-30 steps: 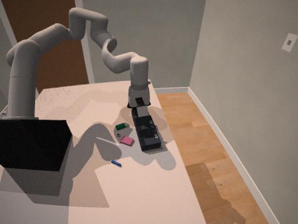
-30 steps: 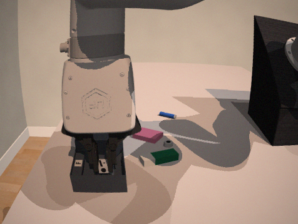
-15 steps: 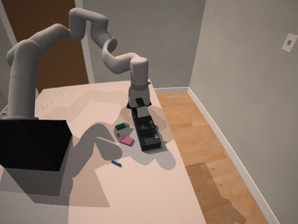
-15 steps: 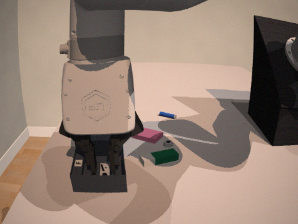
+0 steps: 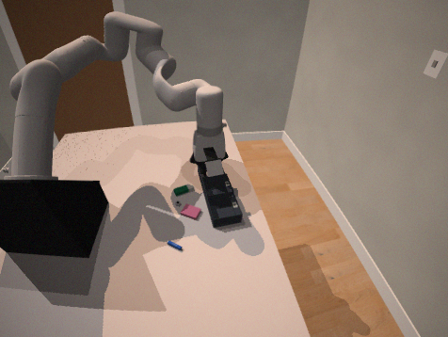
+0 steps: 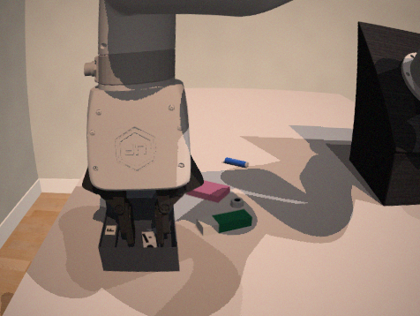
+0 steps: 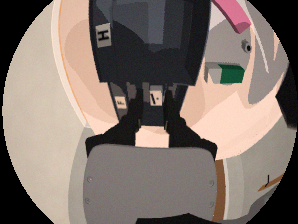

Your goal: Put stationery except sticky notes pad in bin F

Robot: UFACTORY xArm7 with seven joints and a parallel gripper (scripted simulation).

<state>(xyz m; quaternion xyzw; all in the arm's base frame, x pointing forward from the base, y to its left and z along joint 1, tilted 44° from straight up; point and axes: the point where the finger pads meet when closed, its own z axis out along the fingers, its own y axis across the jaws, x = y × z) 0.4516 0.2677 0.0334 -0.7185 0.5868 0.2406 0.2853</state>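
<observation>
My gripper (image 6: 143, 240) (image 7: 153, 97) reaches straight down into the near compartment of a dark row of bins (image 5: 227, 217) (image 6: 137, 261) (image 7: 143, 19), and its fingers are partly open. A small pale block with a black mark (image 6: 149, 240) (image 7: 154, 96) sits loose between the fingers inside that compartment. A small white label (image 6: 110, 229) (image 7: 120, 102) is on the same compartment; I cannot read it. A farther compartment carries an H label (image 7: 103, 31). Beside the bins, a green eraser (image 5: 183, 190) (image 6: 231, 221) (image 7: 226, 74), a pink pad of sticky notes (image 5: 190, 211) (image 6: 208, 191) (image 7: 230, 11) and a blue stick (image 5: 174, 245) (image 6: 236, 161) lie on the table.
A small grey ring (image 5: 179, 203) (image 6: 236, 202) lies near the pad. A large black box (image 5: 47, 216) (image 6: 388, 115) stands by the arm's base. The table's edge runs just right of the bins.
</observation>
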